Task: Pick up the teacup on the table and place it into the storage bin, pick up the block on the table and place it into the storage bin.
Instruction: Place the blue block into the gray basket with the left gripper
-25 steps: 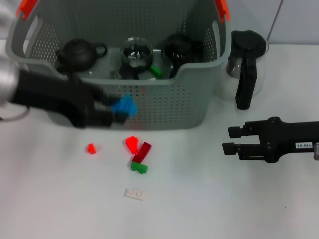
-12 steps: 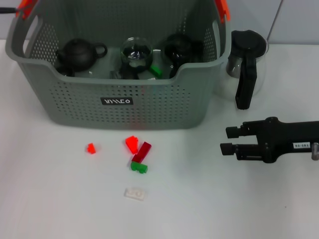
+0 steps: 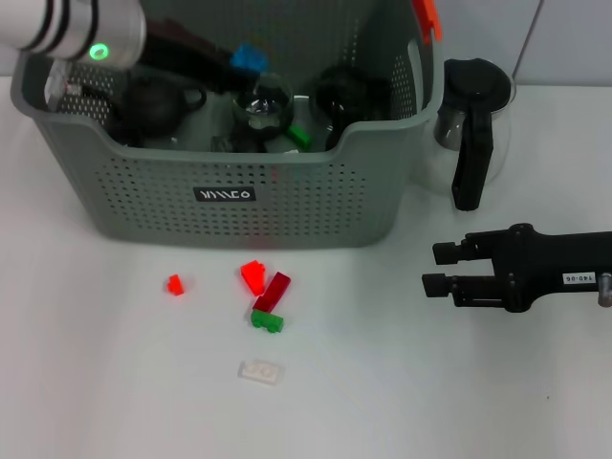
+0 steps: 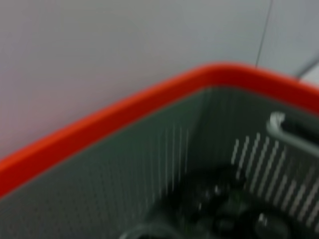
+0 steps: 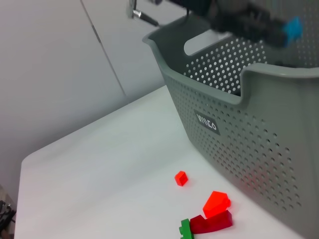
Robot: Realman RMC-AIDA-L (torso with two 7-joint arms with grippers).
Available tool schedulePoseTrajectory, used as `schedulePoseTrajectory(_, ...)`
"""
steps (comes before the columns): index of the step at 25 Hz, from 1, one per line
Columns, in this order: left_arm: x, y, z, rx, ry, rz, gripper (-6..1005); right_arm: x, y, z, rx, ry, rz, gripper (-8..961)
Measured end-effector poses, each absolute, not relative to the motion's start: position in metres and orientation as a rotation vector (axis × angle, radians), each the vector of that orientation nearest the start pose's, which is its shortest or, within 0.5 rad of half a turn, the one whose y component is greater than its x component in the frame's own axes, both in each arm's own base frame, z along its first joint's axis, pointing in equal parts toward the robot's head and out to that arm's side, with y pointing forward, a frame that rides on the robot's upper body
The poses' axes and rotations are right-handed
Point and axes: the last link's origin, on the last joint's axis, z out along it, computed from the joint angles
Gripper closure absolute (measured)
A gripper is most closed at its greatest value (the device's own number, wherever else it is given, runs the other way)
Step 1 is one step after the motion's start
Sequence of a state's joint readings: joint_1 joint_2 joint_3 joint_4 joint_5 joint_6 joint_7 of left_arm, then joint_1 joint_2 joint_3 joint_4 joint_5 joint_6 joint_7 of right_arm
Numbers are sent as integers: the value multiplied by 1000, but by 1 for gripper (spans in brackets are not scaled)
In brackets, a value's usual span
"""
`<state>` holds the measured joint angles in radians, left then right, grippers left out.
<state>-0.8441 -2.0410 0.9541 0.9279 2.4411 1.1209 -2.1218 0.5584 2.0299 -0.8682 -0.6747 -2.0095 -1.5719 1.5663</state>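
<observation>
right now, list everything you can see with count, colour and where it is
storage bin: 1, grey, orange handle clips, back of table
teapot: 1, black, in bin, left
glass vessel: 1, clear, in bin, middle
dark pot: 1, black, in bin, right
glass jug: 1, clear, black handle, right of bin
blue block: 1, held over bin
red blocks: 3, table in front of bin
green block: 1, beside them
clear piece: 1, nearest
left tool: over bin, shut on block
right tool: open, idle at table's right
</observation>
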Motion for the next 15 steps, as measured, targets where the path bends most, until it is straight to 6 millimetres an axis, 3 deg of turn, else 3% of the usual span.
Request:
schedulePoseTrajectory(4, -171, 458, 26, -2430, -662, 58, 592, 253, 332, -3, -2884, 745, 544, 369)
schedulePoseTrajectory(9, -159, 456, 23, -2427, -635, 42, 590, 253, 332, -3, -2884, 744, 544, 369)
schedulePoseTrajectory(14, -145, 445, 40, -2413, -651, -61, 589, 253, 333, -2, -2884, 744, 542, 369)
schedulePoseTrajectory(15, -143, 441, 46, -2403, -657, -99, 552, 253, 333, -2, -2883, 744, 541, 369)
